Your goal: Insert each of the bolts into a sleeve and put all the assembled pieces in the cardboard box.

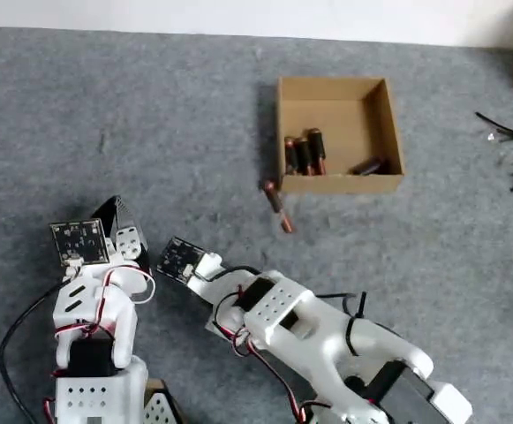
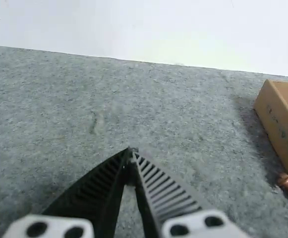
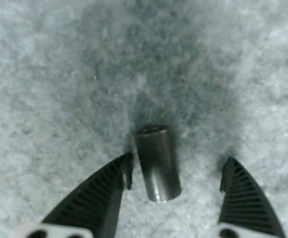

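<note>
The right hand (image 3: pixel 178 166) is spread wide and holds nothing. Its two black ribbed fingers stand either side of a short, dark grey metal sleeve (image 3: pixel 156 162), which lies on its side on the grey felt-covered worktop (image 3: pixel 59 74). The sleeve is closer to one finger than the other, and its hollow end points away from the wrist. The left hand (image 2: pixel 132 154) is pinched to a point on nothing, above bare felt.

Farther out stands the open-topped brown cardboard box (image 1: pixel 340 184), with several dark, copper-tipped finished pieces (image 1: pixel 305 155) inside. A similar copper-ended rod (image 1: pixel 278 206) lies on the felt just beside the box's near corner. Whether it is a bare bolt or already sleeved cannot be told.

The main risk is probably in the squeeze. The sleeve is smooth, hard and round, and it sits off-centre, so the nearer finger would likely meet it first and could roll it aside or make it slip out from between the tips. The felt's fuzzy nap should slow a roll, but low fingertips could catch in it. A loose grip might also let the sleeve tilt, which would make lining it up with a bolt harder.
</note>
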Tool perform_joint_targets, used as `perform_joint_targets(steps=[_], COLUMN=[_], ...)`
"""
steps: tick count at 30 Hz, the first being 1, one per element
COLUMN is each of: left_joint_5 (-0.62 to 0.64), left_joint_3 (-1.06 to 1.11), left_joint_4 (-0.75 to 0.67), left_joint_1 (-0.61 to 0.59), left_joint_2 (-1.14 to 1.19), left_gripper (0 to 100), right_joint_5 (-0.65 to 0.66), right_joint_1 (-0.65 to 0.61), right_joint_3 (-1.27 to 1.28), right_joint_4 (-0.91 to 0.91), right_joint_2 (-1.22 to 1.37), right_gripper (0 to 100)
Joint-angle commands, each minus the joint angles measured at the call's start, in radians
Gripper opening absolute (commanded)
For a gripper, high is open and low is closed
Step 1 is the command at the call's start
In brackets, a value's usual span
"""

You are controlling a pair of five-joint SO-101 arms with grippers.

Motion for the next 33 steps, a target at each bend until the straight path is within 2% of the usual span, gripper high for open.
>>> perform_joint_targets(steps=[1,7,12,18,30,33], left_joint_5=[-0.005,-0.005,-0.005,-0.005,-0.002,-0.003], left_joint_3=[0.019,0.019,0.019,0.019,0.019,0.019], left_joint_4=[-0.025,-0.025,-0.025,-0.025,-0.026,-0.028], left_joint_1=[-0.010,-0.010,-0.010,-0.010,-0.004,0.050], left_joint_2=[-0.002,-0.002,-0.002,-0.002,-0.002,0.001], left_gripper=[1,1,1,1,1,1], right_joint_5=[0.031,0.034,0.035,0.029,-0.020,-0.020], right_joint_1=[-0.002,-0.002,-0.001,0.090,0.317,0.380], right_joint_3=[-0.018,-0.018,-0.018,-0.018,0.154,0.226], right_joint_4=[0.025,0.025,0.021,0.008,0.007,0.007], right_joint_2=[0.005,0.005,0.005,-0.048,-0.519,-0.625], right_gripper=[26.0,23.6,0.0,0.5,0.5,0.5])
